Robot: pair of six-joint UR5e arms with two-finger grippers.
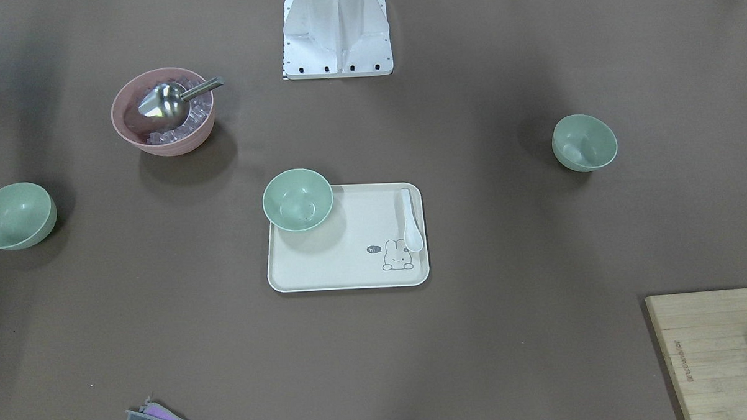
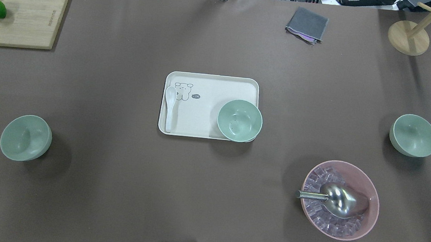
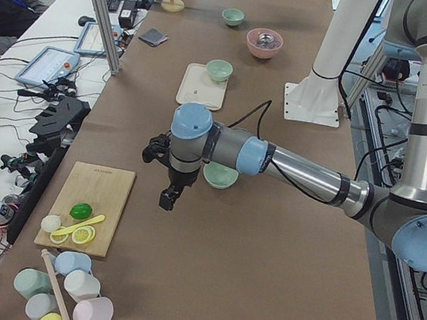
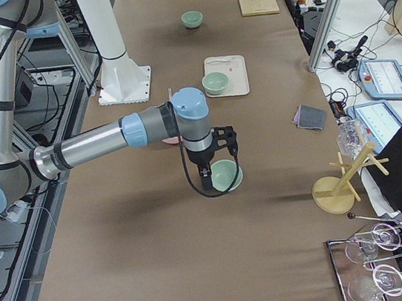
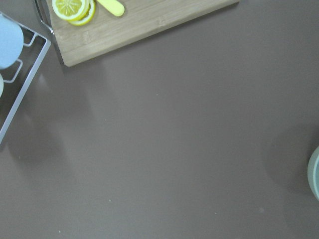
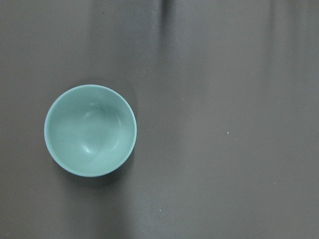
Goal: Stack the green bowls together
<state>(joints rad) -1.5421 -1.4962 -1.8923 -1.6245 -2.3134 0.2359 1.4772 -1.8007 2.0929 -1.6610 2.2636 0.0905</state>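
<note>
Three pale green bowls stand apart. One (image 2: 239, 120) sits on the near right corner of the cream tray (image 2: 210, 86). One (image 2: 26, 138) stands on the table at the left and one (image 2: 413, 135) at the right. My left gripper (image 3: 169, 196) shows only in the exterior left view, hanging high beside the left bowl (image 3: 220, 175). My right gripper (image 4: 205, 180) shows only in the exterior right view, over the right bowl (image 4: 225, 175). I cannot tell whether either is open or shut. The right wrist view looks straight down on a bowl (image 6: 90, 130). The left wrist view catches a bowl's rim (image 5: 315, 174).
A pink bowl (image 2: 340, 199) with ice cubes and a metal scoop stands near right. A white spoon (image 2: 169, 106) lies on the tray. A wooden cutting board (image 2: 19, 17) with lime and lemon is far left, a grey cloth (image 2: 307, 25) and wooden stand (image 2: 408, 36) far right.
</note>
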